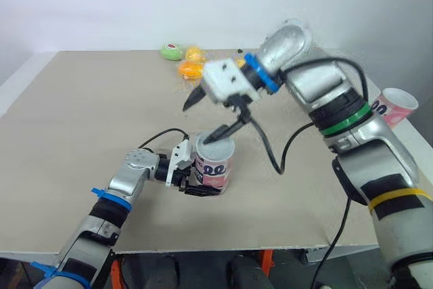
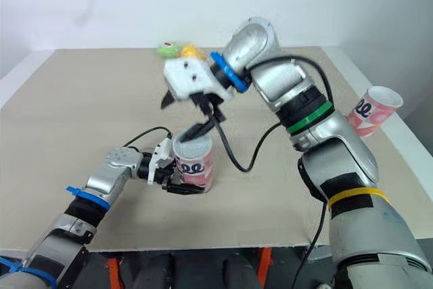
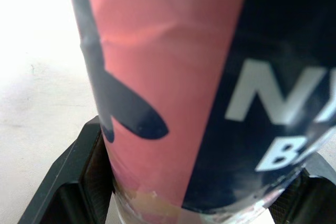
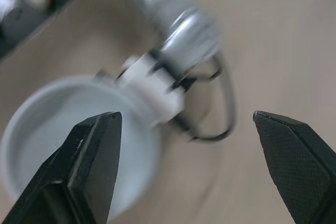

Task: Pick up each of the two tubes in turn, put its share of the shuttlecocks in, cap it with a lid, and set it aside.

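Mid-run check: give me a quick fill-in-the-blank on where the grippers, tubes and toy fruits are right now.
1. The left gripper is ____ on the upright tube.
2. The right gripper, above that tube, has its fingers ____.
3. The second tube is at the table edge on the robot's ____ side.
4. The toy fruits sit near the table's ____ edge.

Missing words: shut; open; right; far.

Upright pink tube [image 1: 215, 167], capped with a white lid
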Robot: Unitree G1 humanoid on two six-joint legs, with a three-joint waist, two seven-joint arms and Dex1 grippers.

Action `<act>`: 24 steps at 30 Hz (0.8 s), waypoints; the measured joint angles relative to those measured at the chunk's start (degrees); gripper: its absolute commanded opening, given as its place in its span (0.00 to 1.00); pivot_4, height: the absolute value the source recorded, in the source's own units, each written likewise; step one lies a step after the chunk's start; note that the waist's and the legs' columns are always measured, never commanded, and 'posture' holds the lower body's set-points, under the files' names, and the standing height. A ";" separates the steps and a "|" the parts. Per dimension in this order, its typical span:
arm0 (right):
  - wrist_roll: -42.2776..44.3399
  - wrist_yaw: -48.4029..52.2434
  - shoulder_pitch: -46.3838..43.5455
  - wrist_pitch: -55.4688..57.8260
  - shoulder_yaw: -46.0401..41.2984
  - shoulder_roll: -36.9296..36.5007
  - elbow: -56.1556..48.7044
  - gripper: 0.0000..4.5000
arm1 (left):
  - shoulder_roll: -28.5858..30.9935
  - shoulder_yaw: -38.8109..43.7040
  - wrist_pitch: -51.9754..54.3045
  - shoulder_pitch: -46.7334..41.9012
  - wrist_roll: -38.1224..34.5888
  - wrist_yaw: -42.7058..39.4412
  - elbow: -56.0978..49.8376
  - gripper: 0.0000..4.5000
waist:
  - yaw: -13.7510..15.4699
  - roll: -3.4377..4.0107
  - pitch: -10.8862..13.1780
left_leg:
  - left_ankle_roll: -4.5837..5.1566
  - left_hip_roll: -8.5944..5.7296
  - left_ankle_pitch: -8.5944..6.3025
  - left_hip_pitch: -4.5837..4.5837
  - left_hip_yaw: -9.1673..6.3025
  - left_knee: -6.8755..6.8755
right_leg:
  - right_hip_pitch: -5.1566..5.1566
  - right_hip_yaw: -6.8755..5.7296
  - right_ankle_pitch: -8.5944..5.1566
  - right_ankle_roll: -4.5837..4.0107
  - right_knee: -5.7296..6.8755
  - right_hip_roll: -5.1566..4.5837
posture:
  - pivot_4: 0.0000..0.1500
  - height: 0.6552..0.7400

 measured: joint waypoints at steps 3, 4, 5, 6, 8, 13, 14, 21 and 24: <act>3.07 0.00 0.08 2.17 -0.19 -3.67 -2.16 0.75 | -0.23 -0.12 -0.41 -0.30 0.00 -0.55 0.30 0.75 | 0.26 -0.01 0.01 | -0.08 -0.04 -0.05 -0.13 0.01 -0.03 | -0.02 0.06 -0.08 0.09 -0.15 -0.01 | 1.00 0.41; 3.60 0.00 0.77 3.01 -0.22 -4.47 -2.86 0.67 | -0.21 -0.11 -0.65 -0.46 0.00 -0.82 0.61 0.75 | 0.24 0.00 0.01 | -0.08 -0.04 -0.06 -0.13 0.04 -0.05 | -0.02 0.10 -0.08 0.10 -0.16 -0.01 | 1.00 0.41; 3.88 0.00 1.73 3.66 -0.22 -4.78 -3.63 0.57 | -0.19 -0.09 -0.78 -0.70 0.00 -1.11 1.01 0.75 | 0.23 0.01 0.02 | -0.08 -0.04 -0.06 -0.12 0.04 -0.06 | -0.04 0.10 -0.08 0.10 -0.16 0.00 | 1.00 0.41; 3.89 0.00 2.05 3.79 -0.22 -4.86 -3.88 0.51 | -0.20 -0.10 -0.82 -0.81 0.00 -1.16 1.15 0.75 | 0.23 0.01 0.02 | -0.08 -0.04 -0.06 -0.12 0.04 -0.06 | -0.04 0.10 -0.08 0.10 -0.16 0.00 | 1.00 0.41; 3.91 0.00 5.29 4.62 0.66 -5.18 -7.13 0.29 | -0.27 -0.12 -1.13 -1.24 0.00 -1.37 1.95 0.75 | 0.23 0.02 0.03 | -0.08 -0.04 -0.06 -0.12 0.01 -0.08 | -0.06 0.09 -0.07 0.08 -0.14 0.01 | 1.00 0.41; 3.97 0.00 5.91 5.28 2.73 -6.67 -10.41 0.01 | -0.45 -0.17 -1.36 -1.89 0.00 -1.58 3.03 0.75 | 0.23 0.05 0.08 | -0.07 -0.05 -0.05 -0.12 0.01 -0.04 | -0.07 0.09 -0.04 0.09 -0.15 0.00 | 1.00 0.41; 3.87 0.00 6.20 5.38 3.59 -7.16 -11.11 0.01 | -0.45 -0.18 -1.37 -2.05 0.00 -1.63 3.25 0.75 | 0.22 0.05 0.08 | -0.07 -0.05 -0.05 -0.12 0.01 -0.04 | -0.07 0.09 -0.04 0.09 -0.15 0.00 | 1.00 0.41; 0.96 -0.02 7.51 3.03 7.47 -7.34 -11.97 0.01 | -0.36 -0.28 -1.79 -2.16 0.16 -1.69 3.55 0.75 | 0.21 0.05 0.08 | -0.08 -0.04 -0.05 -0.05 0.02 -0.05 | -0.06 0.10 -0.04 0.08 -0.15 0.00 | 1.00 0.41; -0.14 -0.01 7.20 0.79 8.44 -7.07 -11.85 0.01 | -0.35 -0.25 -1.87 -2.16 0.16 -1.69 3.67 0.75 | 0.20 0.05 0.06 | -0.08 -0.04 -0.05 -0.03 0.02 -0.06 | -0.06 0.10 -0.04 0.08 -0.15 0.00 | 1.00 0.41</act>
